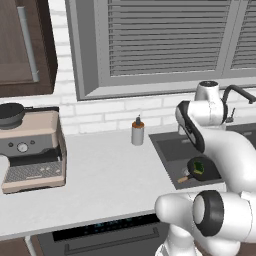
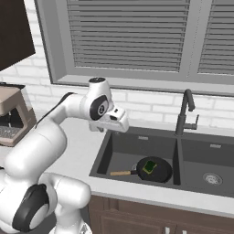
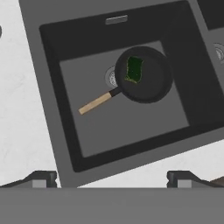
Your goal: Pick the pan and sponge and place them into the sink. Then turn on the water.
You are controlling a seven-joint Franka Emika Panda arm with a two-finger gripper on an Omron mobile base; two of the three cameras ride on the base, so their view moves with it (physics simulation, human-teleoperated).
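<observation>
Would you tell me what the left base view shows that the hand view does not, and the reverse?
Left base view alone: the coffee machine with a dark pot on top, a soap bottle and the tap. Hand view alone: the open gripper. Both: the pan lying in the sink with the sponge in it.
</observation>
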